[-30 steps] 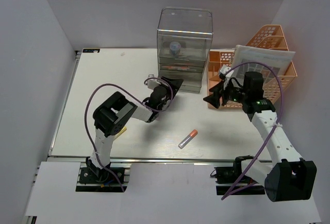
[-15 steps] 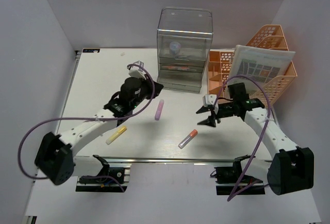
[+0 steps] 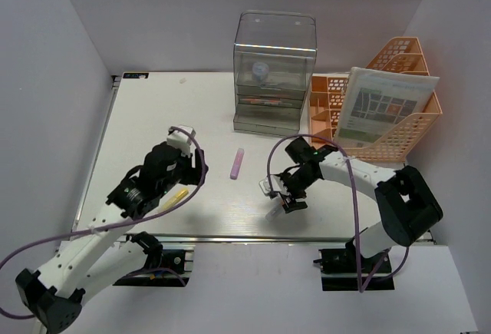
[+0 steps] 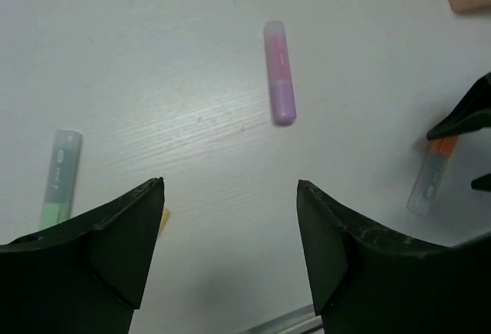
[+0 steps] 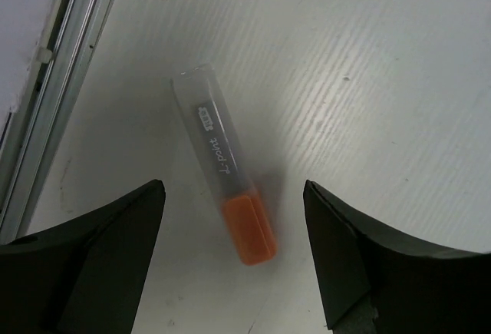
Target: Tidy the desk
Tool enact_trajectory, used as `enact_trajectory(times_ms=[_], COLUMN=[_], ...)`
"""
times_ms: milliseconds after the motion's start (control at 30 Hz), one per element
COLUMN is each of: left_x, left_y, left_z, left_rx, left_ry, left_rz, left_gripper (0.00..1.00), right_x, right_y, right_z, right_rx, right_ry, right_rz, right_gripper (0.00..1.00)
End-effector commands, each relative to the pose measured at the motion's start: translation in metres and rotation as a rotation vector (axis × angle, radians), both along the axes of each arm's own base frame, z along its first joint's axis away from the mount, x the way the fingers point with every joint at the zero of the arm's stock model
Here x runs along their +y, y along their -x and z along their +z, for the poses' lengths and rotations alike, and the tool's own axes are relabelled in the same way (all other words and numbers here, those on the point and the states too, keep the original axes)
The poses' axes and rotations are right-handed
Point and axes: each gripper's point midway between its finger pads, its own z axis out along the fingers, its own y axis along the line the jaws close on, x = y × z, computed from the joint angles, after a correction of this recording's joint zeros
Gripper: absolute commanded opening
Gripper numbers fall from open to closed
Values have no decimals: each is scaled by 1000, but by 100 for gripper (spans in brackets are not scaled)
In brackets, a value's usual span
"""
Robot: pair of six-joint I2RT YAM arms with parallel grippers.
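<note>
Right gripper [image 5: 232, 188] first: its jaws stand wide apart, one on each side of an orange-capped highlighter [image 5: 226, 211], and neither touches it (nothing is clamped). That marker lies flat in the centre of the right wrist view, with the clear barrel toward the upper left and the orange end toward the lower right. The left gripper [image 4: 229, 184] is spread open too, with only bare tabletop between its tips. Past them, a pink highlighter [image 4: 279, 81] lies near the top centre of the left wrist view. A green one [image 4: 61, 176] sits at the left edge, and a sliver of a yellow one [image 3: 175, 196] shows just beside the left finger. As for containers, the clear drawer box [image 3: 275, 73] stands at top centre of the overhead view. It has a small bluish round thing [image 3: 261, 71] in the upper compartment and something reddish [image 3: 257, 101] in a lower drawer, too small to name. To its right, the orange mesh tray rack [image 3: 399, 51] holds a printed booklet [image 3: 383, 107] that leans tilted against the mesh. The desk [image 3: 153, 119] fills the middle of the overhead view. Its long axis runs left to right, and its metal rail [image 3: 230, 236] lies along the bottom edge, on the side of the arm bases.
</note>
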Motion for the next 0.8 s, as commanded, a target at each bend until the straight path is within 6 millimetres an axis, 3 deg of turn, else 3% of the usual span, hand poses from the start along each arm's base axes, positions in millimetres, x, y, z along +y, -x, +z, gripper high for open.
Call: enact_trajectory(times_ms=[0,167,367,500,533,633,667,733,767], left_x=[21,22,17,18,19,28,28,30,30], left_y=[-6,-6,-7,-10,-12,-17,-19,-21,-21], left_z=[10,13,4,-1,-4,-12,-24,-27,-31], left_rx=[-102,-147,-123,-107,-93,-35,14,57,81], left_ry=[-42,-31,-56,-73,-86,-135,-173,-185,-193], left_rz=[67,57,19,36,45,122,137,175,182], left_gripper=[80,83,84,85,85,85,85,85,85], right_x=[-3,-5,-9,-8,-9,-4,3,7,14], right_y=[-3,-8,-9,-8,-8,-24,-36,-64,-84], right_z=[-3,-22,-44,-44,-43,-37,-29,-18,-1], right_rx=[-79,-115,-144,-120,-108,-110,-109,-144,-171], right_ry=[86,173,275,290,295,302,295,271,236], right_rz=[64,72,98,93,80,-8,-80,-196,-268], right_gripper=[78,74,58,24,19,5,1,0,0])
